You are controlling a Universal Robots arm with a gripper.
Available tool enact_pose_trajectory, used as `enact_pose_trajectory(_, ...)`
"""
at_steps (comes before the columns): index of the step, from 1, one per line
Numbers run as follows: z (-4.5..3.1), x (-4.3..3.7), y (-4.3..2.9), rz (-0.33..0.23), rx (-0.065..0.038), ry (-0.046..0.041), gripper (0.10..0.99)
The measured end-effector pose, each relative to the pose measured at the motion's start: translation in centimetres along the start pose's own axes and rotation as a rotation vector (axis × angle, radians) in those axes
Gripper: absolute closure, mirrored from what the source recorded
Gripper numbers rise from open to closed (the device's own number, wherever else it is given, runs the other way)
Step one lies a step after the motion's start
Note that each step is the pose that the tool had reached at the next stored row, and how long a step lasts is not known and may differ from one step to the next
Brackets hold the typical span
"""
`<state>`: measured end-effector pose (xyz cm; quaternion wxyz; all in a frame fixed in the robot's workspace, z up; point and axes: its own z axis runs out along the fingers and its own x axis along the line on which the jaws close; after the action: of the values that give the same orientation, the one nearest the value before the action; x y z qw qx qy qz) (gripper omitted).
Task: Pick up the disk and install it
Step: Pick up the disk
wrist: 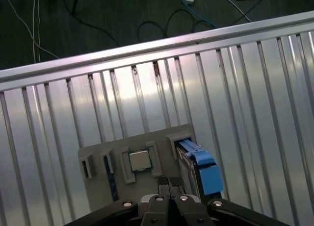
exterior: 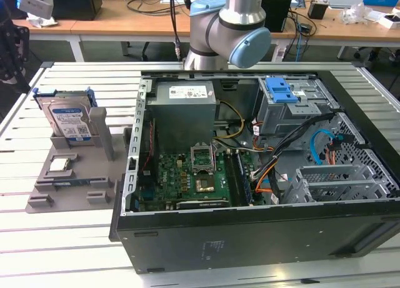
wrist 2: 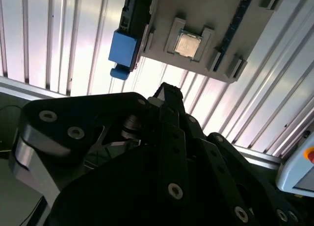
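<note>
Pickup isn't done yet: the disk point(exterior: 69, 118) stands on edge in the grey holder point(exterior: 84, 170), on the exterior view's left of the open PC case point(exterior: 250, 244) & apart from it. A blue carrier frame wraps its edges. In the first wrist view we see it edge-on, just beside the CPU chip point(wrist: 140, 160), which sits in its own pocket of the same holder. The end effector point(wrist: 170, 183) hovers over the holder & the slatted aluminium surface point(wrist: 59, 113), not touching the disk. Its fingers point(wrist: 163, 184) are pinched together w/ nothing between them.

How we'd do this step well, as we judge it:
- Spread the fingers wide before we go down. Closed as they are, they'd land on the top edge, not straddle it.
- Line the pads up w/ the two flat faces, i.e. clamp across the thin dimension. The metal faces should give a firm hold. The blue plastic prob. flexes, so we keep off its tabs.
- Centre along the top edge so the disk doesn't swing once it's free.
- Keep clear of the chip's side, since a stray finger could knock it.
- Come down square to the holder, no tilt, b/c the slot likely binds if we pull at an angle. Lift straight up.
</note>
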<state>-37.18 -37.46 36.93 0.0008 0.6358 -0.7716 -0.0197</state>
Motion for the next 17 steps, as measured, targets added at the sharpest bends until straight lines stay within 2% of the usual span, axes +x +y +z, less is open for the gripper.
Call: enact_pose_trajectory(17,0.0,0.0,-0.01,-0.147,-0.004,0.0046,0.98)
